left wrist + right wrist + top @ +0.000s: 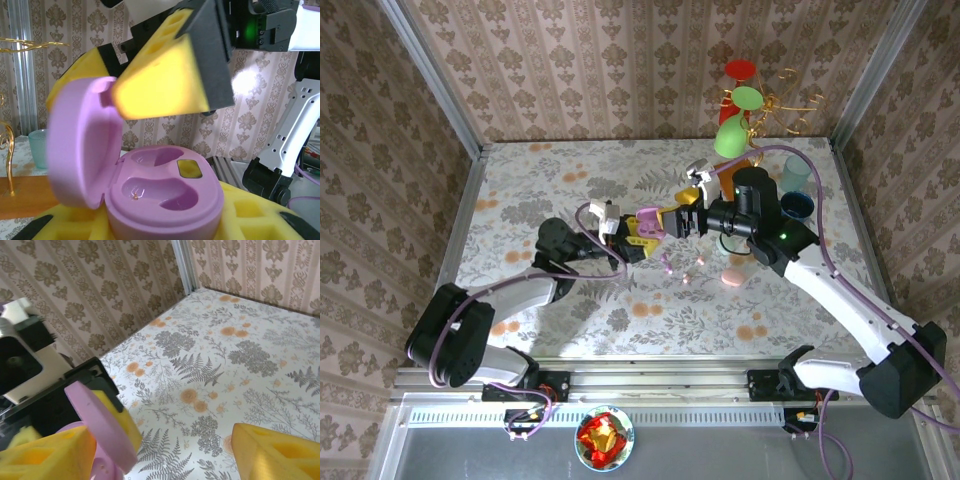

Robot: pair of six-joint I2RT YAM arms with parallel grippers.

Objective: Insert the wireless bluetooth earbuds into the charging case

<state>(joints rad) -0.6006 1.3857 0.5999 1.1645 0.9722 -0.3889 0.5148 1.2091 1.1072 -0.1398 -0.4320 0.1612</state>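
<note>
My left gripper (625,235) is shut on the lilac charging case (646,222), held above the table's middle. In the left wrist view the case base (165,192) sits between my yellow pads (260,210). Its lid (82,145) stands open at the left, and both sockets are empty. My right gripper (680,222) is open right beside the case; one yellow finger (170,75) hangs over the base. In the right wrist view the lid (100,425) lies against the left finger (45,455), far from the right finger (275,452). Tiny pastel earbuds (668,267) lie on the table below the grippers.
A pink round case (731,277) lies on the table near the earbuds. At the back right stand a gold wire stand with green and red pieces (748,105), a teal cup (795,175) and a blue cup (797,205). Patterned walls close in three sides.
</note>
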